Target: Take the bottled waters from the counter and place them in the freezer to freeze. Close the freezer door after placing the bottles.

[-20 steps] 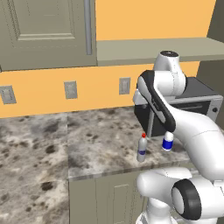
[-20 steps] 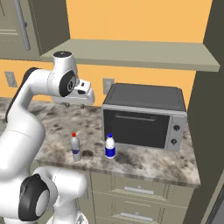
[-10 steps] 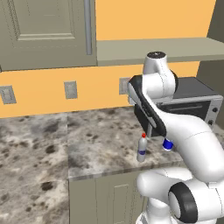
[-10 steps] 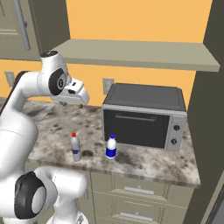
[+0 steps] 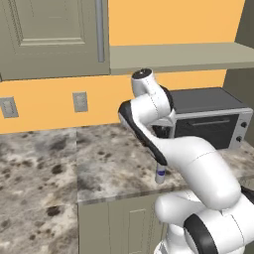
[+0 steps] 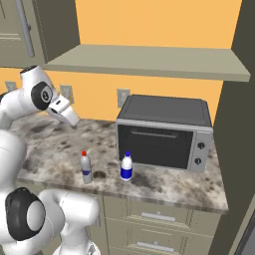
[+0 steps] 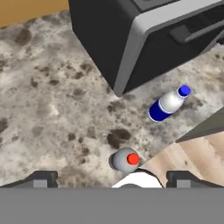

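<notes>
Both bottled waters stand upright near the counter's [image 6: 50, 149] front edge. The slimmer red-capped bottle [image 6: 86, 168] is left of the stubbier blue-capped one [image 6: 126, 167], which stands just before the toaster oven. My gripper [image 6: 71, 119] hangs above the counter, up and to the left of the red-capped bottle, angled down. The hand view looks down on the red cap [image 7: 125, 159] close below and the blue-capped bottle [image 7: 168, 105] farther off. My gripper [image 7: 113, 179] is open, fingertips [image 7: 41, 178] far apart, holding nothing. In the left base view a bottle [image 5: 160, 174] peeks from behind my arm. The freezer and its door are out of view.
A grey toaster oven [image 6: 164, 134] sits on the counter's right part under a beige shelf [image 6: 149, 62]. Beige wall cabinets [image 5: 49, 34] hang at the upper left. Wall outlets [image 5: 79, 101] dot the orange backsplash. Drawers [image 6: 149, 219] lie under the counter edge.
The gripper has stayed open. The hand has swung left and tilted downward toward the counter. Both bottles stand where they were.
</notes>
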